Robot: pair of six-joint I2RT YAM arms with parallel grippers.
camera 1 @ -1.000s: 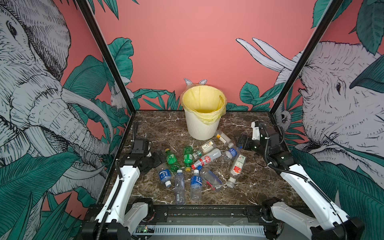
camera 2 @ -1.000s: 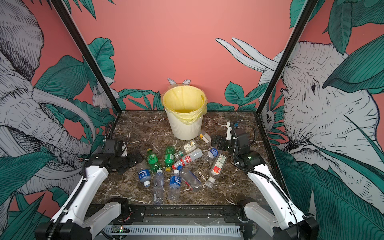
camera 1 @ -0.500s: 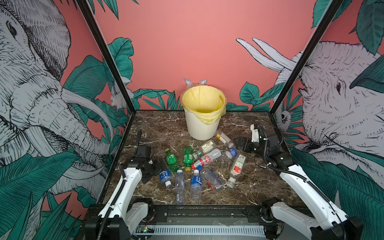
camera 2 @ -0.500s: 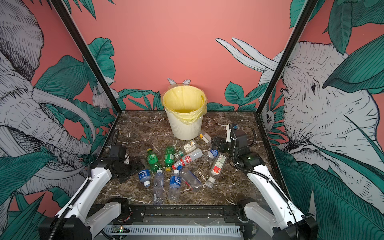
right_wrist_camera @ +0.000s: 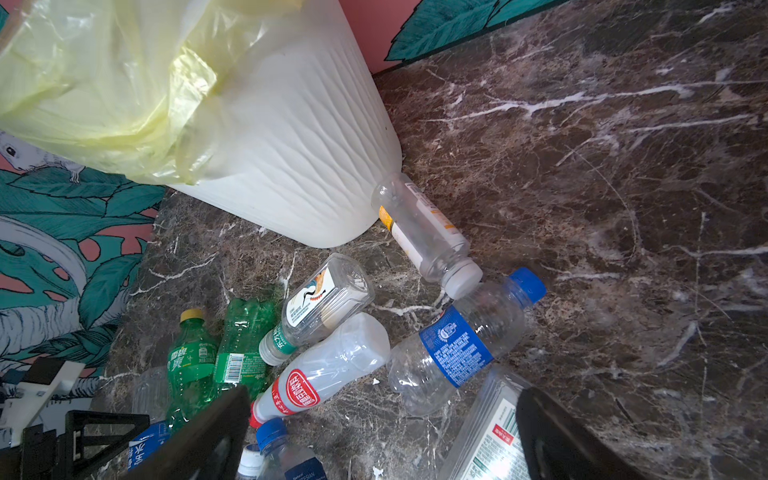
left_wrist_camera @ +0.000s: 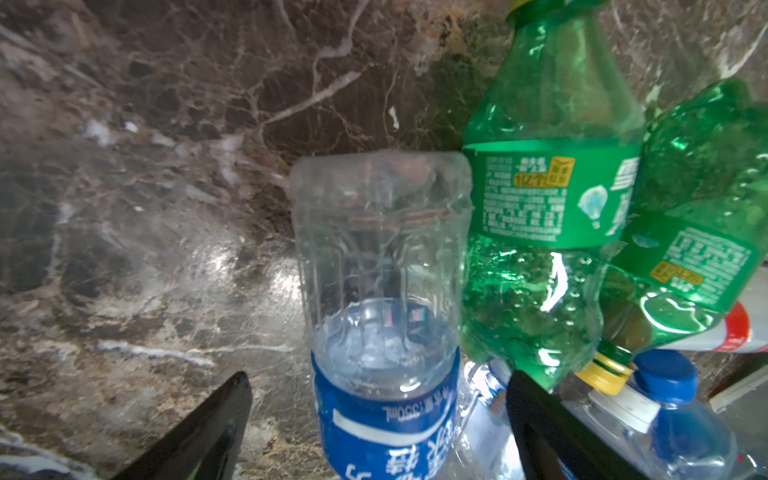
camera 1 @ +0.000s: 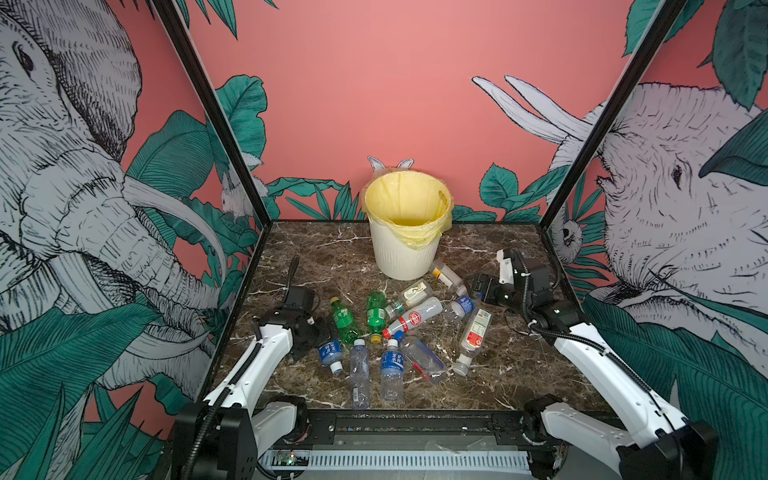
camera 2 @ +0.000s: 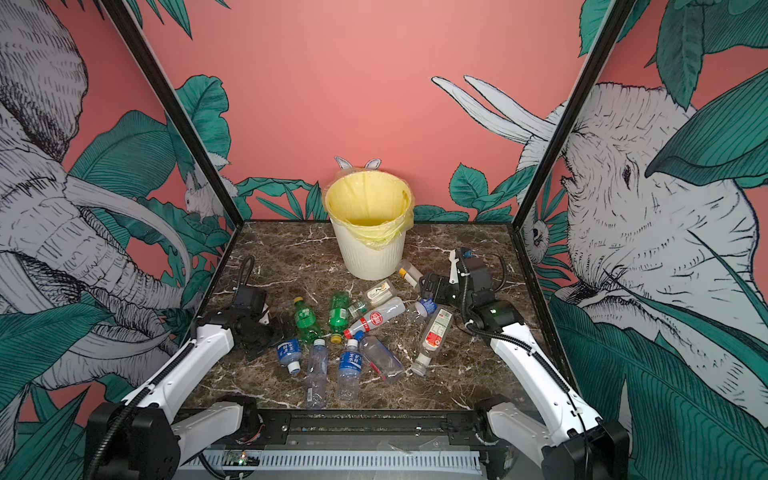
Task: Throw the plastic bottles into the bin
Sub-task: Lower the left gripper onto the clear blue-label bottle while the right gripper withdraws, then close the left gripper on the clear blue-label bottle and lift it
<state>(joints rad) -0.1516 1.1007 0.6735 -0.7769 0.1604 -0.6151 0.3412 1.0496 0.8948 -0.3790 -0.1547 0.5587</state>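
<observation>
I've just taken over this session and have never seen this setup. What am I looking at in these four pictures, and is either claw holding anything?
Two white robot arms work at a marble tabletop; each ends in a two-fingered claw. The two wide pictures come from one camera head above the front, looking down on everything. The two close-ups come from cameras on the arms' wrists, so black fingers poke into each. About a dozen plastic bottles lie on the tabletop in front of the bin with its yellow liner. The left claw is open, with a blue-labelled bottle still below its fingers, not yet squeezed. The right claw is open above bottles near the bin and holds nothing.
</observation>
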